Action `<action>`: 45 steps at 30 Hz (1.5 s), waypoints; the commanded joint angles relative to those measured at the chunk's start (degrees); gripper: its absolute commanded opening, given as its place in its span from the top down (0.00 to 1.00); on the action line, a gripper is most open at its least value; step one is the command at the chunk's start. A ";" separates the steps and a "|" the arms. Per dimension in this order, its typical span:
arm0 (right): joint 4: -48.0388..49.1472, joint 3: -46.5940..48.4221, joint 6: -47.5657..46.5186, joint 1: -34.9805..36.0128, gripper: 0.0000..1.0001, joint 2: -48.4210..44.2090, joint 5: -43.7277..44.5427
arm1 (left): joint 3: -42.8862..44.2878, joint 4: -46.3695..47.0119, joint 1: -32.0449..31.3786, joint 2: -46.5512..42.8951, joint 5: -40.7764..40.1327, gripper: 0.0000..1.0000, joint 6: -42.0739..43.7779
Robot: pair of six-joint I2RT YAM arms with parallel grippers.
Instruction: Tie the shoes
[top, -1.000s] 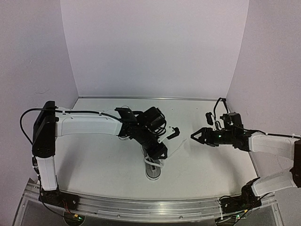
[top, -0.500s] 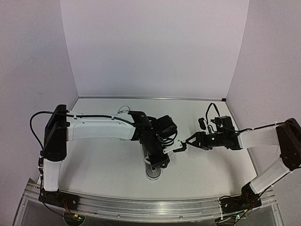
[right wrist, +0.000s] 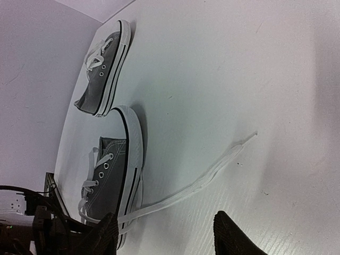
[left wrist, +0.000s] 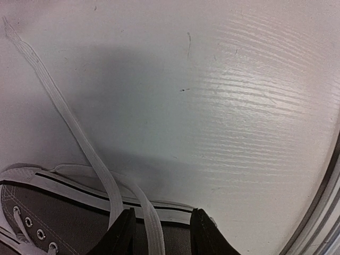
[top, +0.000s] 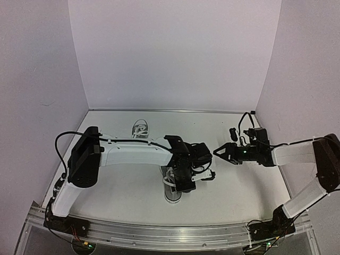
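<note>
The left gripper [left wrist: 159,226] is hovering over the near shoe [left wrist: 64,212] at its white sole edge. Its jaws are standing apart, straddling one white lace [left wrist: 150,220] without pinching it. The right gripper [right wrist: 164,218] is waiting off the near shoe's sole side, jaws wide apart and holding nothing. The long lace end [right wrist: 202,180] is trailing away from the near shoe across the table [right wrist: 239,79]. The far shoe [right wrist: 103,66] is sitting beyond the near shoe's toe, and it is looking tied.

The left jaws are probably risking a bite on the sole rim along with the lace, and a pull would then be dragging the small shoe instead of tightening anything. The flat lace may also be slipping sideways out of the gap. With both grippers working this close to the near shoe, they could be knocking together.

No brand, label or lettering is showing on either shoe.
</note>
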 commanded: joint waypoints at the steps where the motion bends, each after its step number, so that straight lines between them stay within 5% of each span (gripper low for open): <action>1: 2.08 0.46 0.74 -0.39 0.42 -2.29 -1.18 | 3.42 -1.98 -0.36 2.01 -4.68 0.62 1.39; 6: 1.99 0.32 0.84 -0.58 0.42 -2.64 -1.22 | 4.56 -3.56 -0.45 4.19 -7.38 0.66 2.03; 11: 1.99 0.44 0.87 -0.62 0.43 -2.41 -1.23 | 4.12 -2.69 -1.19 2.09 -8.97 0.95 2.50; 13: 1.99 0.60 0.79 -0.59 0.43 -2.19 -1.18 | 1.92 -0.26 -1.54 -1.03 -8.37 1.00 2.60; 21: 1.90 1.04 0.05 -0.58 0.44 -1.14 -1.62 | -11.34 12.56 -0.95 -18.17 -0.84 1.00 -0.03; 30: 1.90 0.75 -0.60 -0.59 0.45 -0.47 -1.55 | -30.59 30.45 7.28 -33.36 5.81 0.96 -11.27; 35: 1.90 0.46 -0.88 -0.58 0.45 -0.29 -1.62 | -45.61 41.66 10.80 -42.26 -2.15 0.97 -22.17; 38: 1.90 0.45 -1.17 -0.58 0.45 0.18 -1.75 | -53.99 45.85 11.48 -47.55 -8.54 0.89 -28.02; 45: 0.81 0.47 -2.03 -0.59 0.45 0.67 -2.45 | -63.43 42.70 11.77 -50.72 -15.06 0.77 -40.48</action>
